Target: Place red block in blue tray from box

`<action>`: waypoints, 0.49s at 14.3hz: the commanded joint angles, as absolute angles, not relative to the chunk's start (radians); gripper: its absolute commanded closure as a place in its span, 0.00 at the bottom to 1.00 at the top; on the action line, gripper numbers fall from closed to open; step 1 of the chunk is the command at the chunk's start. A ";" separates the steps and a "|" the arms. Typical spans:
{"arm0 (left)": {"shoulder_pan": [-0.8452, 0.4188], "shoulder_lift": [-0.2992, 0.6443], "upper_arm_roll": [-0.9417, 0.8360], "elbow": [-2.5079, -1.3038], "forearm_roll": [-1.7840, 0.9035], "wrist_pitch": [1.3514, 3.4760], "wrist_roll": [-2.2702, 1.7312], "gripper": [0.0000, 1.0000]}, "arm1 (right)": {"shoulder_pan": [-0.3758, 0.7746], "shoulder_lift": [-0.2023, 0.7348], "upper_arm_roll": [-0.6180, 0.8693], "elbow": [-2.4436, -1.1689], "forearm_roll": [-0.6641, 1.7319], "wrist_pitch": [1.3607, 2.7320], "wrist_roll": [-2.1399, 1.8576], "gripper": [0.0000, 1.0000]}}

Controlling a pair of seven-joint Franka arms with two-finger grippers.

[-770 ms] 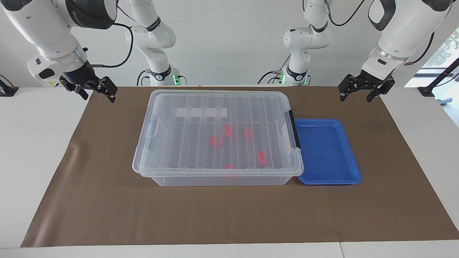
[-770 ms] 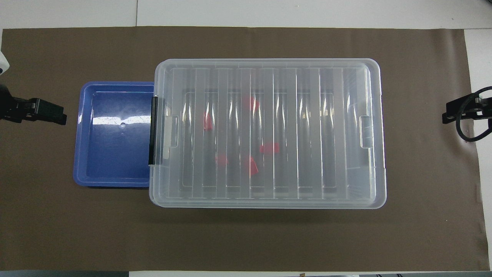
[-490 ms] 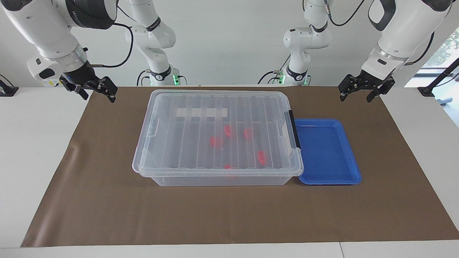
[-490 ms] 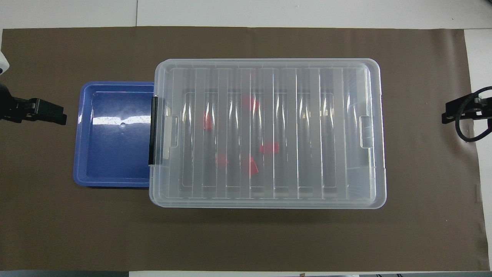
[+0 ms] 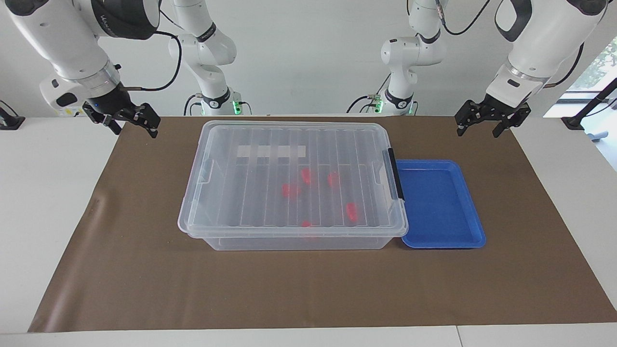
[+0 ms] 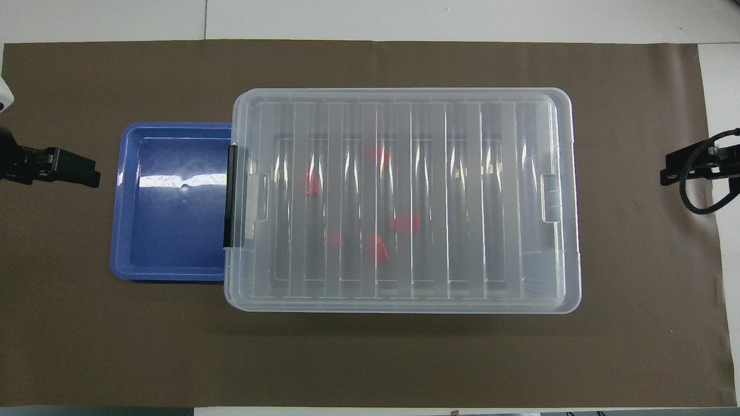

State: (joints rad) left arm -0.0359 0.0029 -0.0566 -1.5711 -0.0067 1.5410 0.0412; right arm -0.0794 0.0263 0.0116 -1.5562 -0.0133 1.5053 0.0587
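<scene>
Red blocks [image 5: 351,211] [image 6: 404,222], several alike, lie inside the box [image 5: 294,183] [image 6: 404,199], seen through its ribbed clear lid, which is on. Taking the overhead view as a dial centred on the box, the blocks cluster just off centre toward 9 o'clock. One black clip [image 6: 232,196] shows on the box end at 9 o'clock. The tray [image 5: 441,205] [image 6: 170,202] sits at 9 o'clock, touching that end, with nothing in it. Both rest on a brown mat [image 5: 144,270] [image 6: 370,358] covering the white counter [image 5: 43,193].

Left gripper [image 5: 486,121] [image 6: 52,167] hangs over the mat's edge at 9 o'clock, jaws spread, holding nothing. Right gripper [image 5: 129,121] [image 6: 685,167] hangs over the mat's edge at 3 o'clock, jaws spread, likewise holding nothing.
</scene>
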 commanded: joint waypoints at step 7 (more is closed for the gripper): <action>-0.029 -0.020 -0.061 -1.589 0.005 1.532 0.051 0.00 | -0.083 0.020 0.098 -1.646 0.002 1.620 0.093 0.00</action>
State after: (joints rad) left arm -0.0359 0.0029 -0.0566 -1.5711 -0.0067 1.5409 0.0412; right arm -0.0748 0.0285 0.0702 -1.5933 -0.0129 1.5668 0.0658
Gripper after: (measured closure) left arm 0.000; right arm 0.000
